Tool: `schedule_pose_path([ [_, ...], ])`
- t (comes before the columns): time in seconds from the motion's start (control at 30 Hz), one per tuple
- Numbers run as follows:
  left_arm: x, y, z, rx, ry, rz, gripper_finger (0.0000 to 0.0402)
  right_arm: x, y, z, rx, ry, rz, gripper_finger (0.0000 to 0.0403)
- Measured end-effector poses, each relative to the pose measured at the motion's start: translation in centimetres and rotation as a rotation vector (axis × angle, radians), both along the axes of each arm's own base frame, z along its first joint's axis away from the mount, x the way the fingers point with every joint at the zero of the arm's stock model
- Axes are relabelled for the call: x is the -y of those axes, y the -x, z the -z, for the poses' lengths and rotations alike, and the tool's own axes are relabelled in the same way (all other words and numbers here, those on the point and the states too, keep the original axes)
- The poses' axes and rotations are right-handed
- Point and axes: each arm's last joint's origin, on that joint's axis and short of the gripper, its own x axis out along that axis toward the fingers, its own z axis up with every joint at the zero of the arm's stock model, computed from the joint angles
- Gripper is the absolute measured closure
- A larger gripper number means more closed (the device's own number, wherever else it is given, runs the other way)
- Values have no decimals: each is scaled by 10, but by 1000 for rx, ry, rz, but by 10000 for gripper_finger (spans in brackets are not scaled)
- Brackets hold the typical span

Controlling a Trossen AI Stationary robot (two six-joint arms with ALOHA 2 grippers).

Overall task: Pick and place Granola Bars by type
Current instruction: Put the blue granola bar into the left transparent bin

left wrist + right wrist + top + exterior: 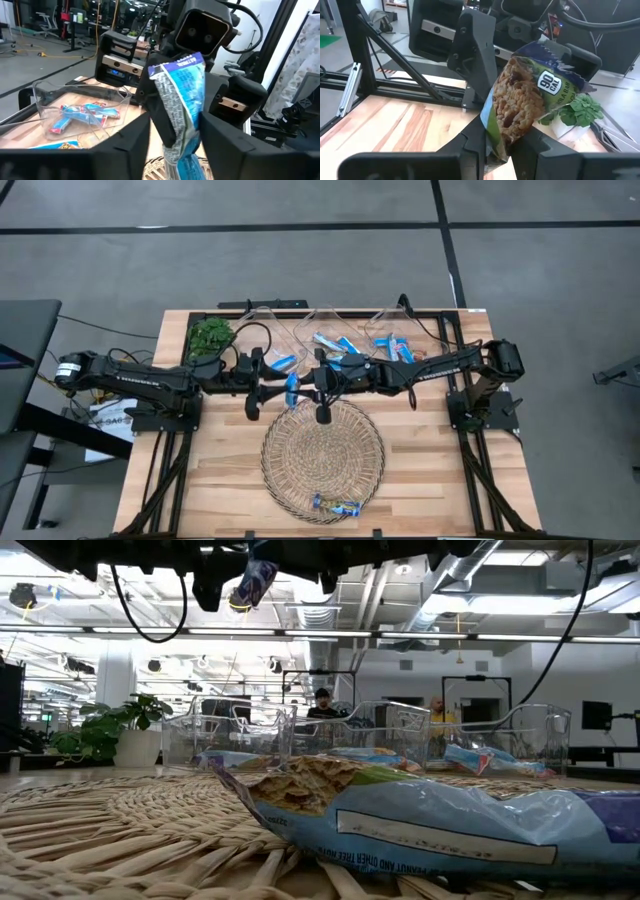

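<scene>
High view: both arms met over the table's middle, passing one granola bar in mid-air above the wicker tray. Right gripper clamped shut on the bar; left gripper half-closed around it too (firmness of that grip unclear). Several bars already sorted into the clear bins. One bar left on the tray.

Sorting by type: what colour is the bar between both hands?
Blue-and-white back, green front picturing granola: granola bar, clearest in the right wrist view.
</scene>
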Motion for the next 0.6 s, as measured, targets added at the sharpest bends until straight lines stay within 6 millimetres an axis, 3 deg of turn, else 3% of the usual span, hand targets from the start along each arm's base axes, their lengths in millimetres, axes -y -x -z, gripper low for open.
schedule_pose_path([
  [0.37, 0, 0, 0, 0, -24, -16, 388, 7, 0, 0, -1, 0, 19, 342],
  [0.6, -3, 0, 1, -13, -68, -119, 399, 16, 0, 0, -2, 8, 86, 340],
])
